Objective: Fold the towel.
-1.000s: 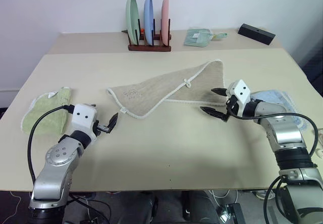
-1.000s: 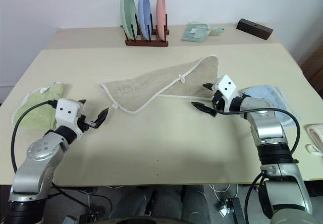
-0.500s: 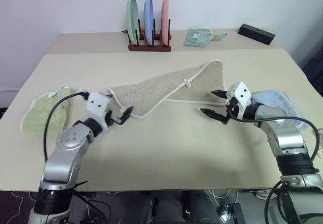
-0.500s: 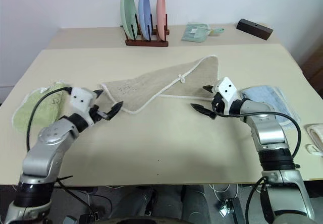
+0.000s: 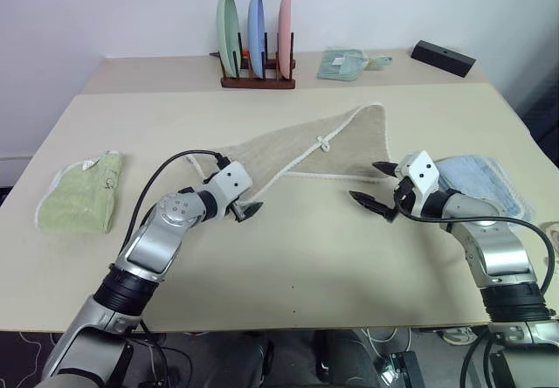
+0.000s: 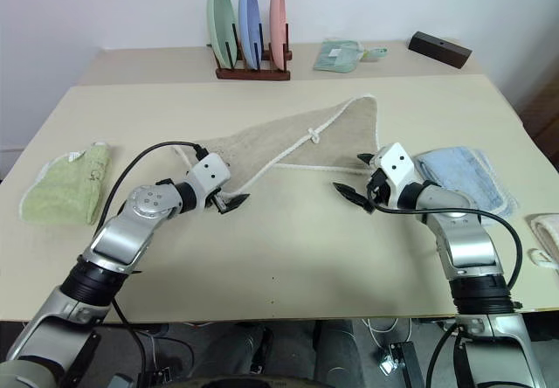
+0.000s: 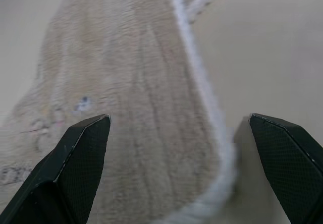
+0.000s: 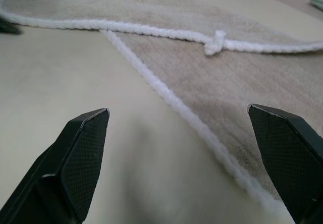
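Towel (image 5: 301, 154) lies mid-table, half folded; both claws gape wide, holding nothing.
Head view: left gripper (image 5: 244, 211) at the near-left corner, right gripper (image 5: 377, 186) just right of the hem. Wrist views: straddle each white edging before pinching, I judge.

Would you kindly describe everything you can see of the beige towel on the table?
The towel is beige terry cloth edged in white stitching, with a small white loop on its edge. It lies flat on the table, folded into a rough triangle with one corner toward the far right. The open left tool hovers at its near corner; the open right tool waits beside its other end.
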